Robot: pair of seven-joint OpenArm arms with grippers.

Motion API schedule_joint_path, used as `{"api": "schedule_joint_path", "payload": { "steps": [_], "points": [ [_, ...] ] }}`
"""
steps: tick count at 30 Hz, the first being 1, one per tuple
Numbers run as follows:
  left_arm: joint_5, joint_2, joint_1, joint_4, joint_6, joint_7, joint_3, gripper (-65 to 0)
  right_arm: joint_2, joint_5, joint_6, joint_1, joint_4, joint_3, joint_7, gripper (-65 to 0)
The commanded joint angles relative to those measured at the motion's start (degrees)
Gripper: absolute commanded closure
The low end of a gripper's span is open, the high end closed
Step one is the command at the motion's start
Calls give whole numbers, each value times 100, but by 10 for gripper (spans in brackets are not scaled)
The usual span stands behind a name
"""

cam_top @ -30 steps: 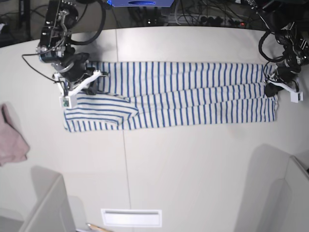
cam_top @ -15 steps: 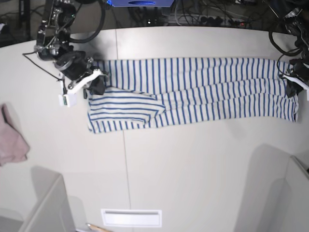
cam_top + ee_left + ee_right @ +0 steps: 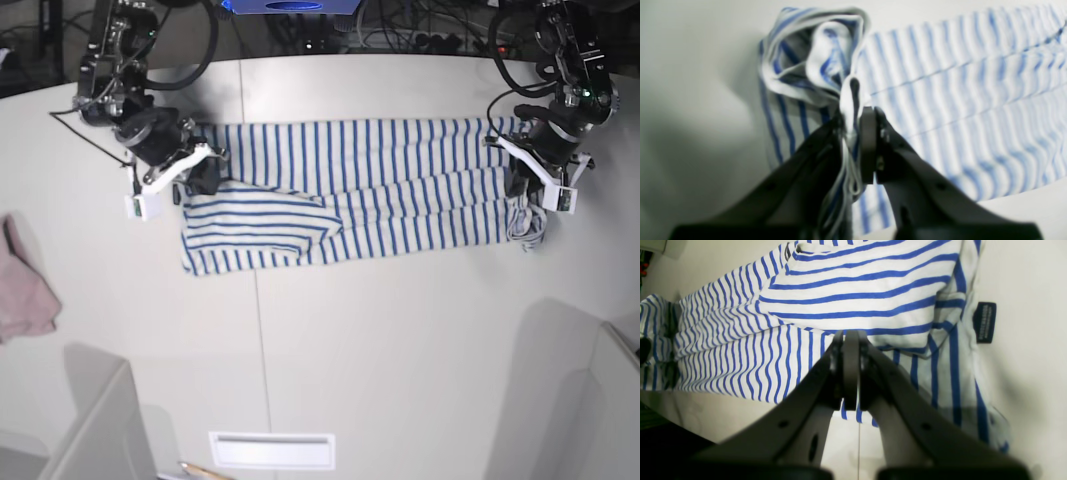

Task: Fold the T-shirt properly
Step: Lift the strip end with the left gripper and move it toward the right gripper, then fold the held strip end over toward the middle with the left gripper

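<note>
The T-shirt (image 3: 350, 195) looks light, soft and limp, so it probably sags and bunches wherever it is lifted, and slips unless several layers are pinched together; the hems and corners at its two short ends seem the best places to take hold. It lies as a long folded band across the upper middle of the base view on the pale table (image 3: 400, 340), white with thin blue stripes, a small black tag (image 3: 985, 321) at its edge. At the band's right end the left gripper (image 3: 855, 133) pinches a gathered wad of cloth, raised and crumpled. At the left end the right gripper (image 3: 850, 368) has its jaws pressed together over the stripes; whether cloth lies between them I cannot tell.
</note>
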Motion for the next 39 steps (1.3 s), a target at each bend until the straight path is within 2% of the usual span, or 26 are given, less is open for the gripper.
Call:
{"api": "schedule_joint_path", "payload": {
  "steps": [1, 5, 10, 14, 16, 22, 27, 39],
  "points": [
    [-81, 2, -29, 115, 14, -131, 81, 0, 29, 47, 18, 45, 17, 15, 82, 0],
    [-81, 169, -46, 141, 23, -131, 494, 0, 29, 47, 18, 45, -159, 15, 82, 0],
    [-72, 204, -55, 115, 58, -149, 1021, 0, 29, 47, 18, 63, -159, 15, 82, 0],
    [-72, 310, -248, 97, 603, -140, 1399, 0, 29, 47, 18, 63, -150, 15, 82, 0],
    [-72, 310, -354, 89, 770, -131, 1602, 0, 29, 47, 18, 63, -150, 15, 82, 0],
    [-81, 380, -609, 89, 875, -131, 1997, 0, 29, 55, 18, 63, -150, 15, 82, 0],
    [-81, 380, -618, 89, 1183, -158, 2296, 0, 29, 55, 18, 63, -141, 15, 82, 0],
    [-81, 380, -697, 80, 1209, -140, 2525, 0, 29, 55, 18, 63, -141, 15, 82, 0]
  ]
}}
